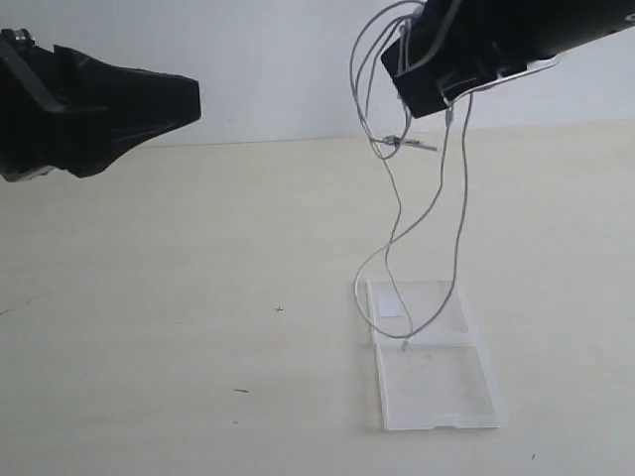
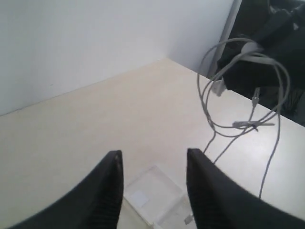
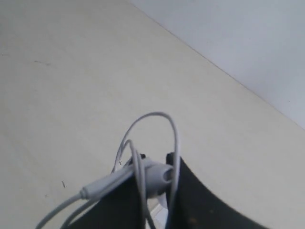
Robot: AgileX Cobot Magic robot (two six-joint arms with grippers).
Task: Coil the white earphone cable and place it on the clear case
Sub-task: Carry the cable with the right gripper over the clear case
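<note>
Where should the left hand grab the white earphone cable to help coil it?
Probably the strands hanging below the right hand, midway down, where they run close together. Come in level from the left: the white earphone cable hangs free and near-vertical there, and the left hand is open on that side.

No readable text; white sticker (image 1: 389,305) in clear case (image 1: 437,397) blank.
</note>
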